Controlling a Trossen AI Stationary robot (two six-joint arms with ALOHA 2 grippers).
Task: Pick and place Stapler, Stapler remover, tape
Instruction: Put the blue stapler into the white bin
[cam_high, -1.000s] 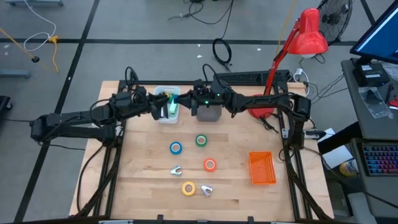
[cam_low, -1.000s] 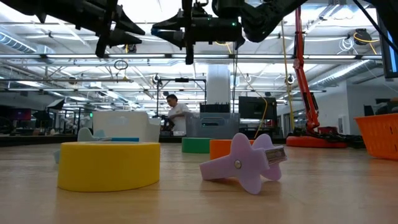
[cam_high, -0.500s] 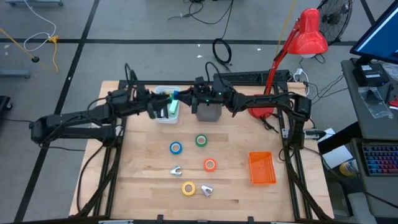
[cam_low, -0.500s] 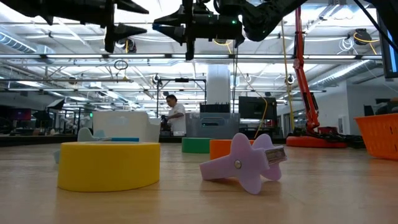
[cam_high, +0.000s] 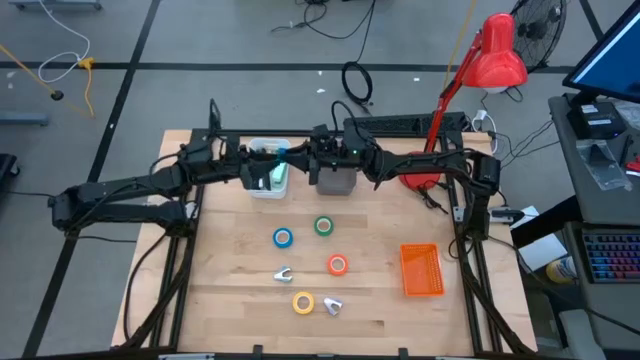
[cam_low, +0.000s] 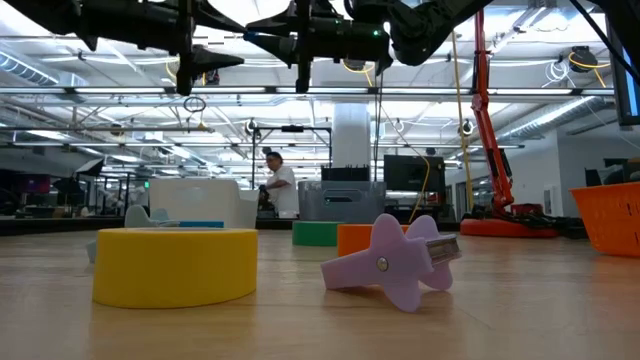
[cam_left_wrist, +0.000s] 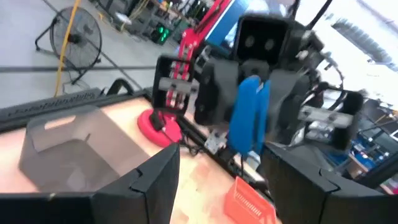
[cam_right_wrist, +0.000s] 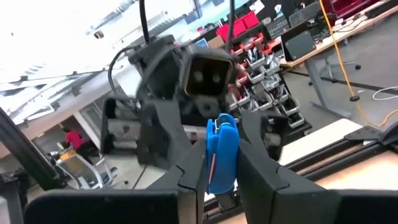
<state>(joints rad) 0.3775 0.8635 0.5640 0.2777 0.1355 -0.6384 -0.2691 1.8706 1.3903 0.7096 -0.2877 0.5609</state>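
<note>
Right gripper (cam_right_wrist: 214, 177) is clamped on a blue stapler (cam_right_wrist: 221, 152), held up in the air over the table's far edge, above the white bin (cam_high: 268, 180) and beside the grey bin (cam_high: 335, 182). Left gripper (cam_left_wrist: 217, 180) faces it across a gap, fingers spread wide, holding nothing. 4 tape rolls lie mid-table: blue (cam_high: 283, 237), green (cam_high: 323, 226), orange (cam_high: 337, 265), and yellow (cam_high: 302, 302) near the front edge. 2 staple removers lie there: 1 (cam_high: 284, 274) between the rolls, 1 (cam_high: 332, 305) just beside the yellow roll. Orange basket (cam_high: 421, 270) sits toward the right edge.
</note>
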